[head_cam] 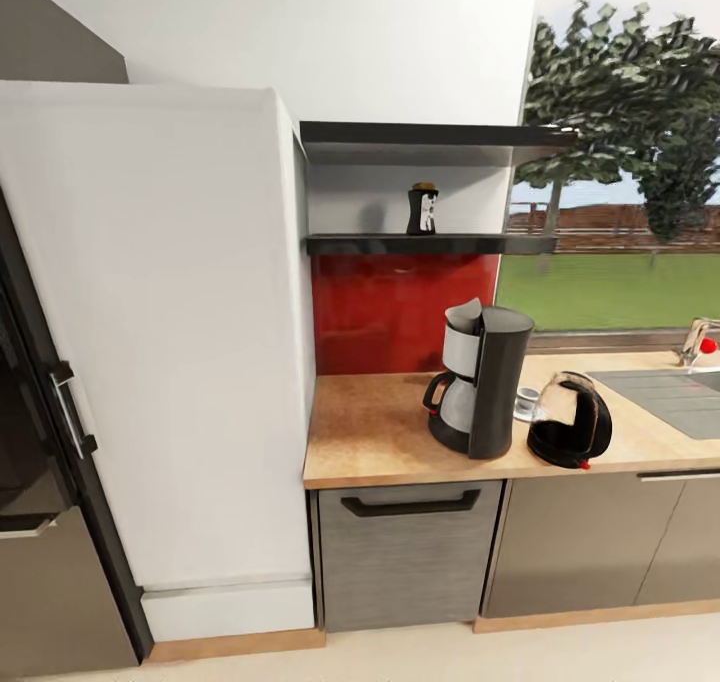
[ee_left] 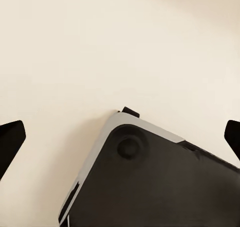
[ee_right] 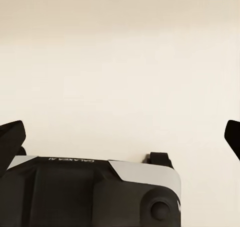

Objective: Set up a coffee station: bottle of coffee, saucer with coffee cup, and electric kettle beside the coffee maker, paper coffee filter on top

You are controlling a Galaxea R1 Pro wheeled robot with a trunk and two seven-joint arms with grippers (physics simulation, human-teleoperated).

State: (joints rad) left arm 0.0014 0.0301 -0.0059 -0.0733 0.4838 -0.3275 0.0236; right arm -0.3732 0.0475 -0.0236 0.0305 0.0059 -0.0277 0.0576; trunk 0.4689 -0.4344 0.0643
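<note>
Coffee maker (head_cam: 478,380), dark grey, tall and boxy with glass pot, stands on wood-grain countertop (head_cam: 375,440); black rounded kettle (head_cam: 571,422) just right, white cup (head_cam: 526,403) between. Farther up, dark coffee bottle (head_cam: 422,209) on black shelf (head_cam: 430,245). Left gripper (ee_left: 120,137) and right gripper (ee_right: 120,137) fingers wide apart.

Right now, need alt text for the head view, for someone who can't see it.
A black coffee maker stands on a wooden kitchen countertop, an electric kettle just beside it and a coffee cup between and behind them. The bottle of coffee sits on a dark wall shelf above, white cabinet at left, window at right.
</note>
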